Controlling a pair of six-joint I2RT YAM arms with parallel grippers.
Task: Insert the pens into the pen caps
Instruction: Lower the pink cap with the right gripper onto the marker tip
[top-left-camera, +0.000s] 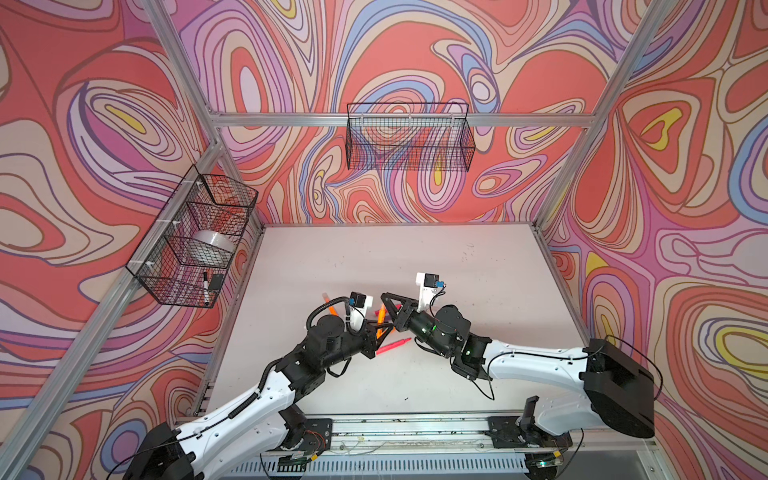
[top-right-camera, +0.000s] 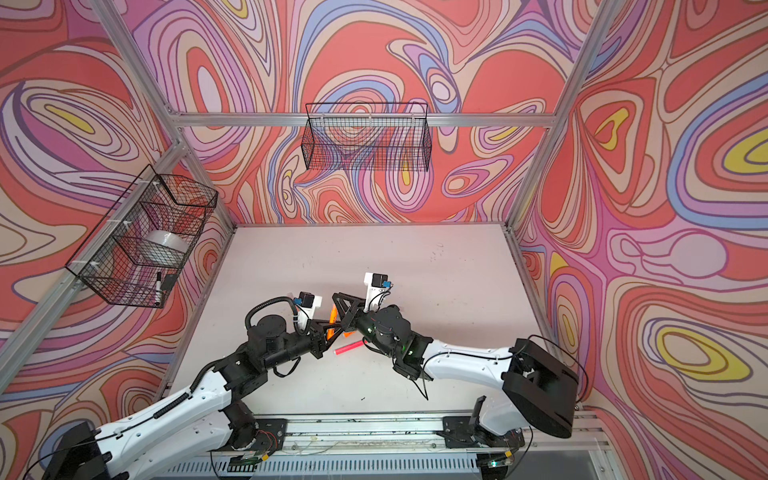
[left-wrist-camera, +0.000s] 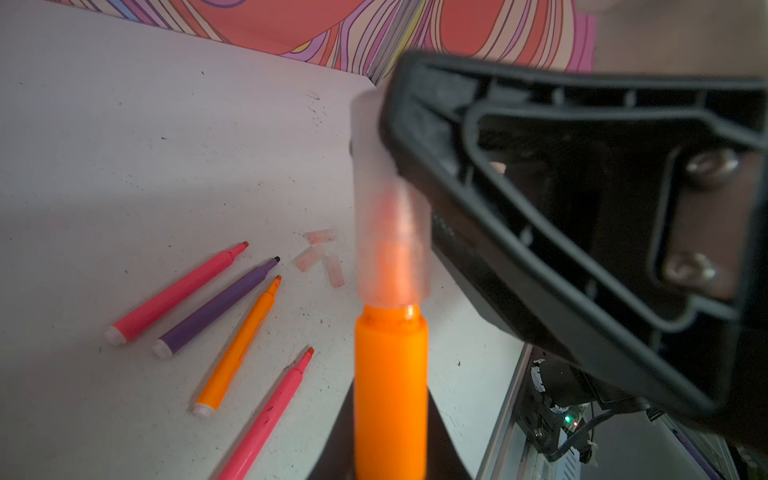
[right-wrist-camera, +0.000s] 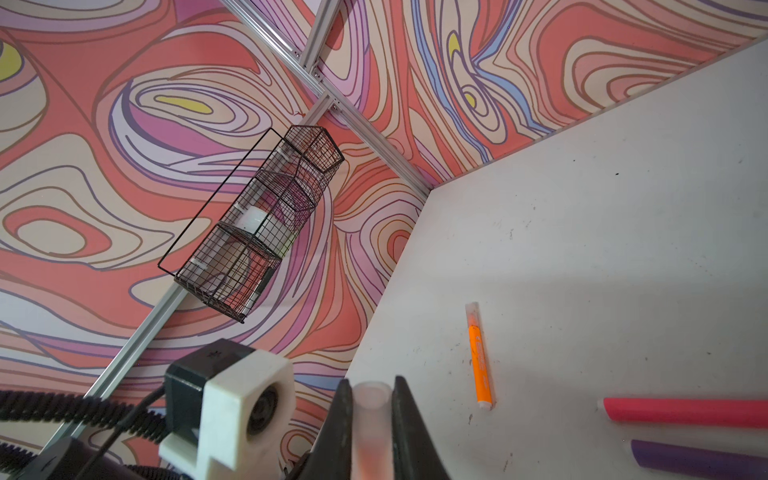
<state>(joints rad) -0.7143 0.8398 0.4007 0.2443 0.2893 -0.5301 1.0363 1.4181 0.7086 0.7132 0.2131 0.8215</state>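
Observation:
My left gripper (left-wrist-camera: 390, 465) is shut on an orange pen (left-wrist-camera: 390, 395) that points away from its wrist camera. The pen's tip sits inside a translucent pen cap (left-wrist-camera: 390, 232). My right gripper (right-wrist-camera: 371, 399) is shut on that cap (right-wrist-camera: 371, 415), one finger on each side. In both top views the two grippers (top-left-camera: 385, 330) (top-left-camera: 385, 299) meet tip to tip above the table's middle. Two pink pens (left-wrist-camera: 178, 291) (left-wrist-camera: 266, 415), a purple pen (left-wrist-camera: 216, 307) and an orange pen (left-wrist-camera: 237, 349) lie uncapped on the table. Three loose caps (left-wrist-camera: 320, 237) lie beside them. A capped orange pen (right-wrist-camera: 478, 357) lies apart.
A wire basket (top-left-camera: 195, 241) on the left wall holds a tape roll and a black-and-white marker (top-left-camera: 205, 286). A second wire basket (top-left-camera: 409, 137) hangs on the back wall. The white table (top-left-camera: 457, 270) is bounded by aluminium frame posts and a front rail.

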